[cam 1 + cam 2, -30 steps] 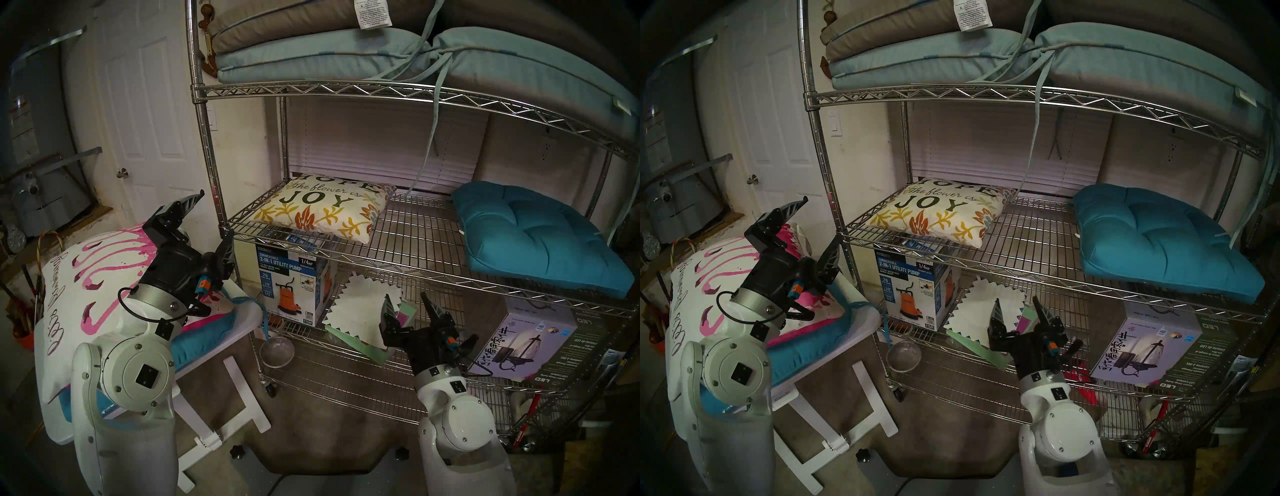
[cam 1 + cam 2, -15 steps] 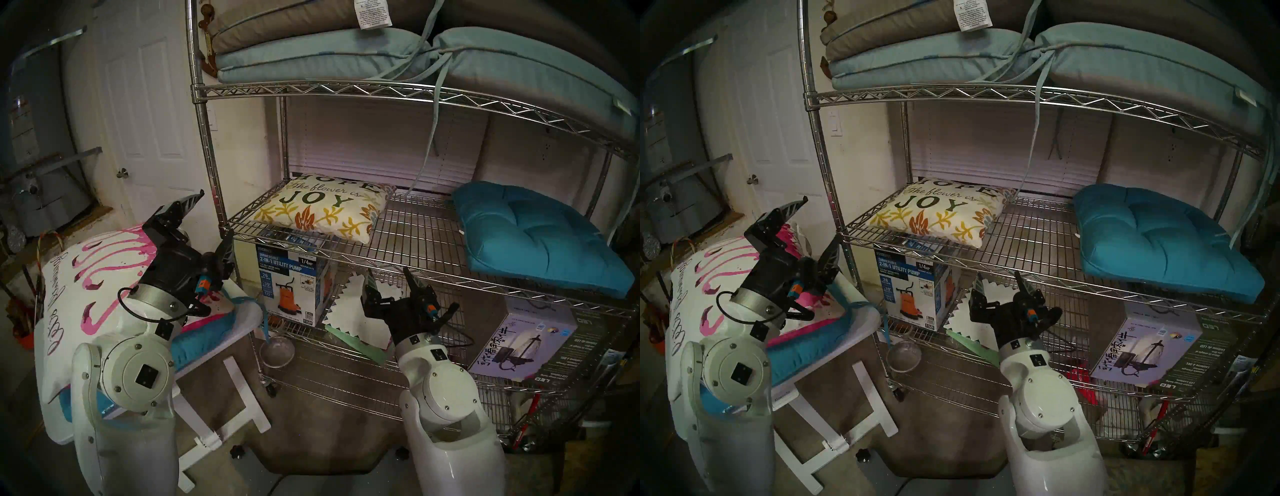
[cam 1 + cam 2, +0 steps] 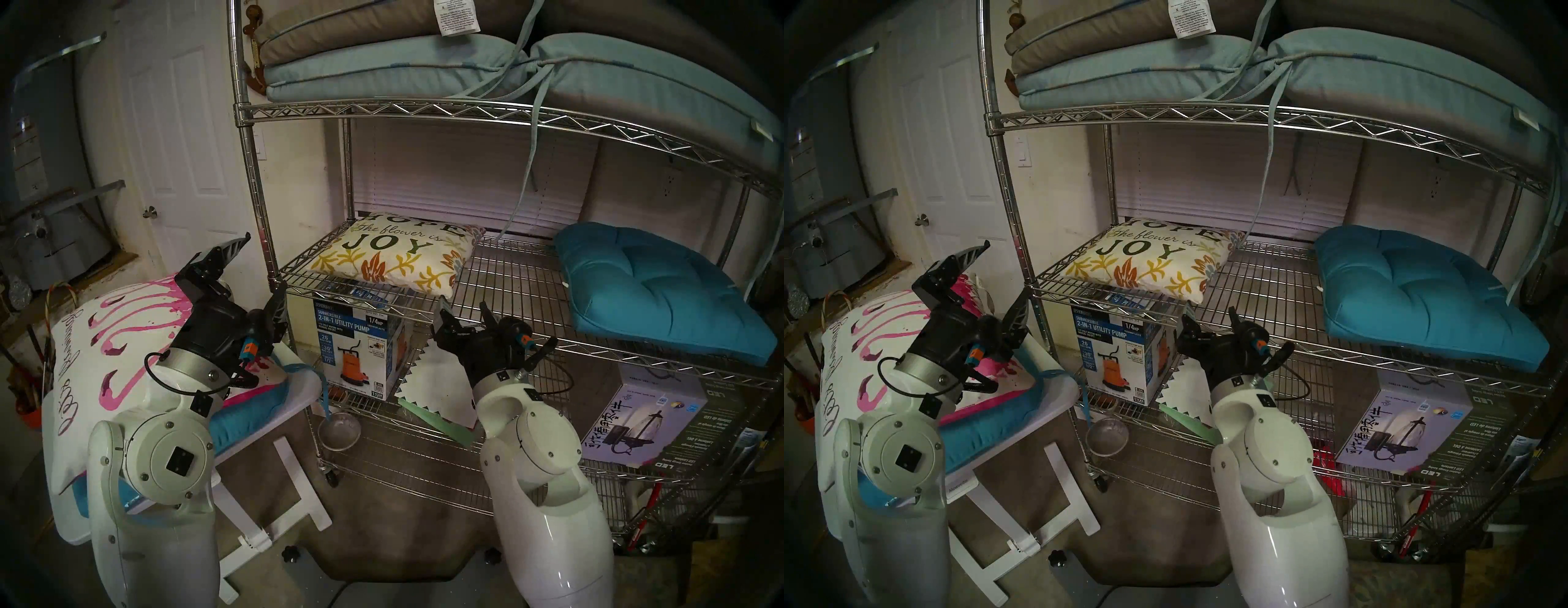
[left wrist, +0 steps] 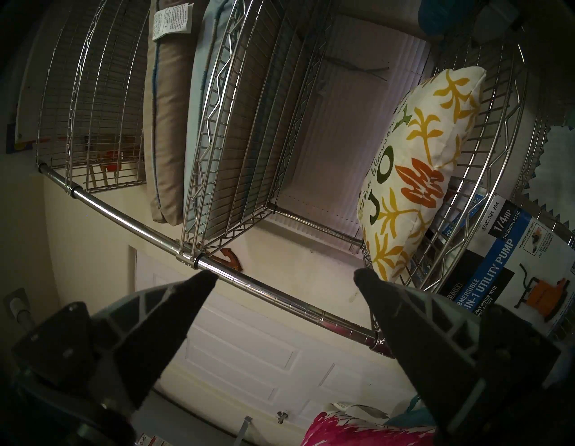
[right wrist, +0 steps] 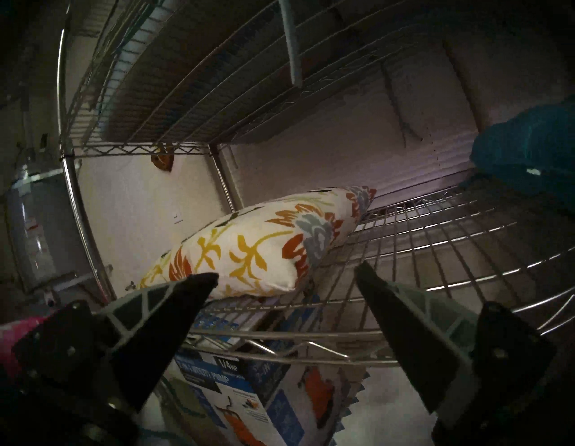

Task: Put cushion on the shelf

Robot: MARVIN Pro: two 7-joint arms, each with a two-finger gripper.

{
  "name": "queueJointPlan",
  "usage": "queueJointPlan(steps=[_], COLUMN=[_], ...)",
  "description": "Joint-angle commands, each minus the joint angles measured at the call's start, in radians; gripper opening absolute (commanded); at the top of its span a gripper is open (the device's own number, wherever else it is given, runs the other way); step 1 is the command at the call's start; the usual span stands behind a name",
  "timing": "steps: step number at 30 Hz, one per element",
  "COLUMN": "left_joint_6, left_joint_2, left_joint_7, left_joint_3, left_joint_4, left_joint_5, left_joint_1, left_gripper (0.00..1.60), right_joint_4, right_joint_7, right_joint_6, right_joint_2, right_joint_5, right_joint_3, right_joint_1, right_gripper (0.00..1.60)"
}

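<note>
A white cushion (image 3: 110, 339) with pink flamingo print lies on a teal cushion (image 3: 246, 416) on the small white table, left of the shelf (image 3: 509, 288). My left gripper (image 3: 261, 265) hovers open above the white cushion's right end, next to the shelf's front left post (image 4: 280, 294), holding nothing. My right gripper (image 3: 462, 305) is open and empty at the front edge of the middle tier (image 5: 420, 249), just right of a floral "JOY" cushion (image 3: 394, 254) lying there. A teal tufted cushion (image 3: 653, 288) rests on the same tier's right side.
Light blue and tan cushions (image 3: 382, 68) fill the top tier. The lower tier holds a pump box (image 3: 356, 348), zigzag-edged white paper (image 3: 432, 382), a glass bowl (image 3: 339, 429) and a lantern box (image 3: 645, 420). A white door (image 3: 182, 127) stands behind the folding table (image 3: 305, 386).
My right arm has risen and swung left, from the lower tier up to the middle tier's front edge, gripper still open. The left arm and the cushions have not moved.
</note>
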Motion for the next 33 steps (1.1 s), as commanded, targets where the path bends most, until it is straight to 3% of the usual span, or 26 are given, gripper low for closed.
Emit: queueJointPlan(steps=[1,10,24,25,33], left_joint_6=[0.0,-0.003,-0.007,-0.008,-0.01], left_joint_2=[-0.002,-0.005,-0.011,-0.012,-0.015], left_joint_7=[0.002,0.001,-0.002,-0.002,-0.003], left_joint_3=[0.002,0.002,0.0,0.0,0.0], left_joint_4=[-0.025,-0.025,-0.025,-0.025,-0.025], left_joint_5=[0.0,0.002,0.005,0.005,0.006], left_joint_1=[-0.003,-0.004,-0.005,-0.005,-0.005], left_gripper=[1.6,1.6,1.6,1.6,1.6], right_joint_4=[0.018,0.095,0.198,0.186,0.285], right_joint_7=[-0.036,-0.067,-0.084,-0.079,-0.077], right_joint_6=[0.027,0.043,0.054,0.05,0.052], right_joint_2=[-0.024,-0.039,-0.079,-0.074,-0.106], right_joint_5=[0.202,0.327,0.359,0.361,0.367], right_joint_3=[-0.019,-0.038,-0.012,-0.014,-0.021], right_joint_1=[0.117,0.193,0.34,0.323,0.416], right_gripper=[1.6,1.6,1.6,1.6,1.6])
